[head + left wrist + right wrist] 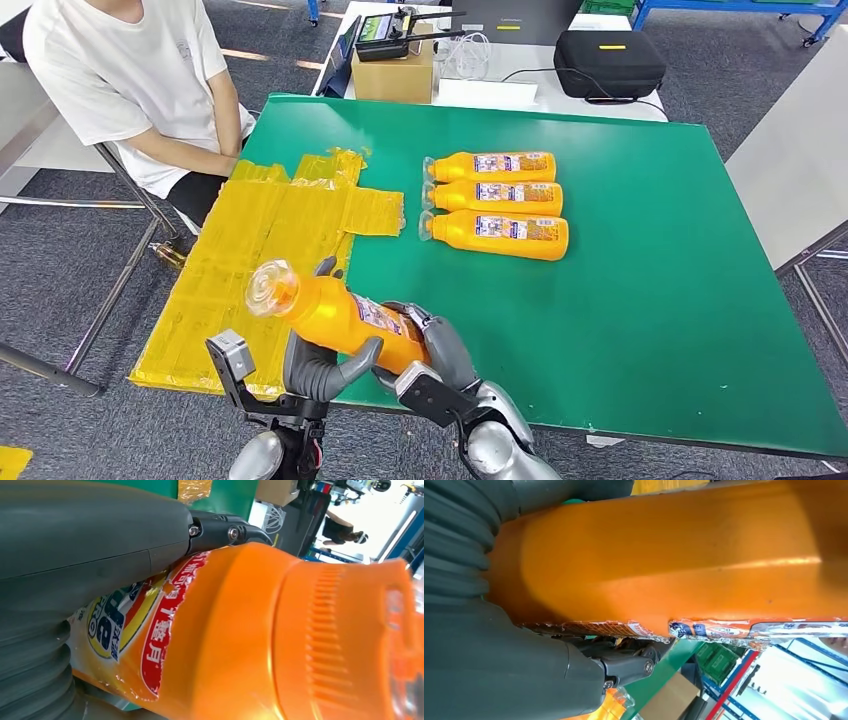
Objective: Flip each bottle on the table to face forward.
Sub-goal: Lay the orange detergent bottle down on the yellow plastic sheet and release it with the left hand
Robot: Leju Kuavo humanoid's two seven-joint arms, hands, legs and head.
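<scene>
An orange bottle (340,315) with a clear cap is lifted above the near edge of the green table (650,300), its cap tilted up toward the left. My left hand (318,362) grips its middle from below, and my right hand (435,350) holds its base end. The left wrist view shows the held bottle (250,635) close up with its label and ribbed cap. In the right wrist view the held bottle (664,565) shows its plain orange side and a label edge. Three orange bottles (497,192) lie side by side at mid-table, labels up, caps to the left.
Yellow taped sheeting (270,240) covers the table's left part. A person in a white shirt (130,70) sits at the far left corner. Behind the table stand a cardboard box (392,72) and a black case (608,62).
</scene>
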